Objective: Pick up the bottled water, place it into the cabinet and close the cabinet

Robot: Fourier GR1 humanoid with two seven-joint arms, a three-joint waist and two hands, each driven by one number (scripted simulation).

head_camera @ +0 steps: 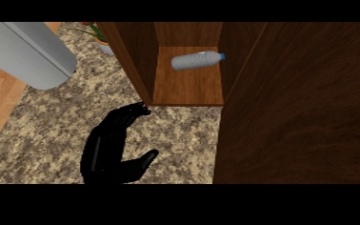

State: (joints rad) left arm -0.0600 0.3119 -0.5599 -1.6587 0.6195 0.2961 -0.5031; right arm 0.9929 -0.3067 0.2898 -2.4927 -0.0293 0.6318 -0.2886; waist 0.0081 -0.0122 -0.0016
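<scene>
The bottled water [197, 60] lies on its side on the shelf [187, 86] inside the cabinet [141, 52], blue cap pointing right, toward the cabinet's inner wall; so the placing looks done and the closing is what remains. The left robot hand [112, 148] is released, fingers bent in an open curve and reaching up toward the shelf's front lip, their tips touching or just short of it, thumb spread to the right; it holds nothing. The right robot hand does not show at all.

The risk, as I judge it: the bottle is a smooth, round cylinder resting on its side on flat wood, so a knock to the cabinet could set it rolling toward the front edge and out; a door [295, 105] swung hard would supply that knock. The broad dark wood panel at the right appears to be that open door, and it fills the right of the view; it could hide the hand that moves it, and a hand left near the shelf's lip could be caught as it swings.

The cabinet is dark, grained, reddish-brown wood, flat-panelled; the bottle is pale grey and translucent-looking; the surface [63, 124] is speckled beige-brown stone, matte; a rounded grey metal object [35, 57] lies at the upper left, with a small plant [91, 31] behind.
</scene>
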